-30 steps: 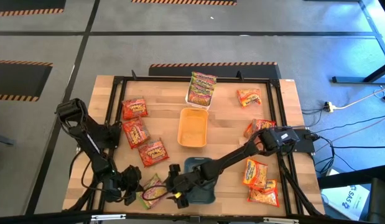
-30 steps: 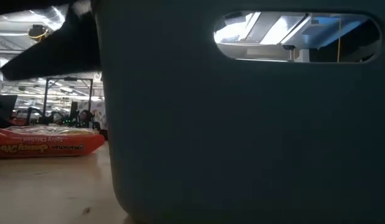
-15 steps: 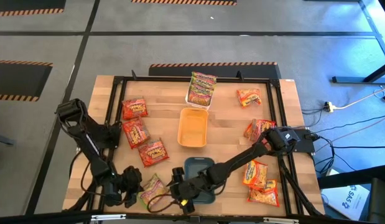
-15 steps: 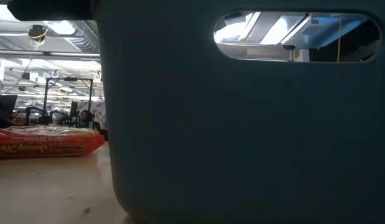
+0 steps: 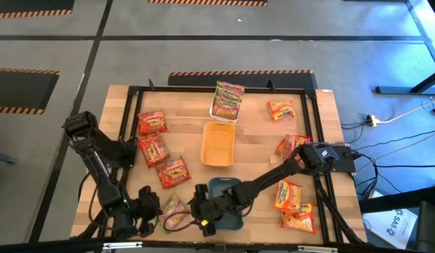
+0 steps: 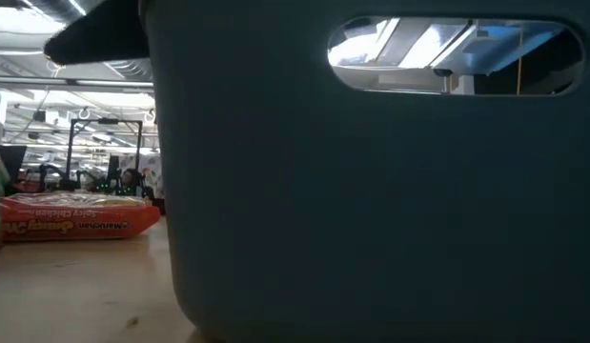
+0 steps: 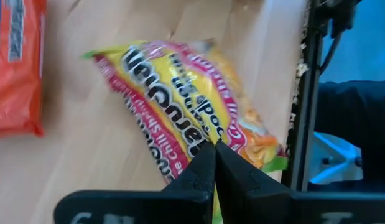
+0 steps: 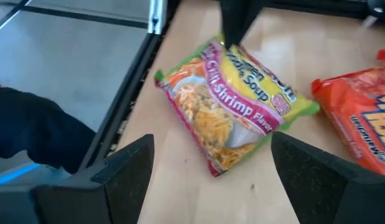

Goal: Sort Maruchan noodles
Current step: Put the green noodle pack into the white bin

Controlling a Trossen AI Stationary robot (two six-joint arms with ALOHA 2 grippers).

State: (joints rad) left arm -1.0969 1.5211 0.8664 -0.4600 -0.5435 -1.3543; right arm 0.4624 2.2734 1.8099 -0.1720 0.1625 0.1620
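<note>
- The green-pink packet [image 5: 173, 213] [image 7: 192, 109] [image 8: 236, 106] is held up above the near edge of the wooden table [image 5: 259, 137], left of the teal tray [image 5: 226, 204]; its print reads "Chili Shrimp Flavor".
- The left gripper [image 5: 152, 211] [image 7: 214, 163] is at that packet's end, jaws pressed together on the wrapper's edge, as its own wrist view shows; the right wrist view shows its dark fingers touching the packet's far end.
- The right gripper [image 5: 201, 214] [image 8: 211, 165] hangs just beside the packet's other side, over the tray's left rim, jaws wide apart and holding nothing.
- 3 red packets lie on the left half of the table: 1 near the far-left corner [image 5: 152, 121], 1 below it [image 5: 154, 149], 1 nearest the grasped packet [image 5: 173, 171] [image 6: 75, 217].
- The orange tray [image 5: 218, 144] sits mid-table; the white tray [image 5: 226, 105] beyond it holds green-pink packets [image 5: 229, 93].
- Orange packets lie on the right side: 1 at the far right [image 5: 281, 109], 1 beside the right arm [image 5: 290, 144], and a cluster near the right front corner [image 5: 293, 205].
- In the low view the teal tray's wall [image 6: 371, 210], with its handle slot, fills most of the sight.
</note>
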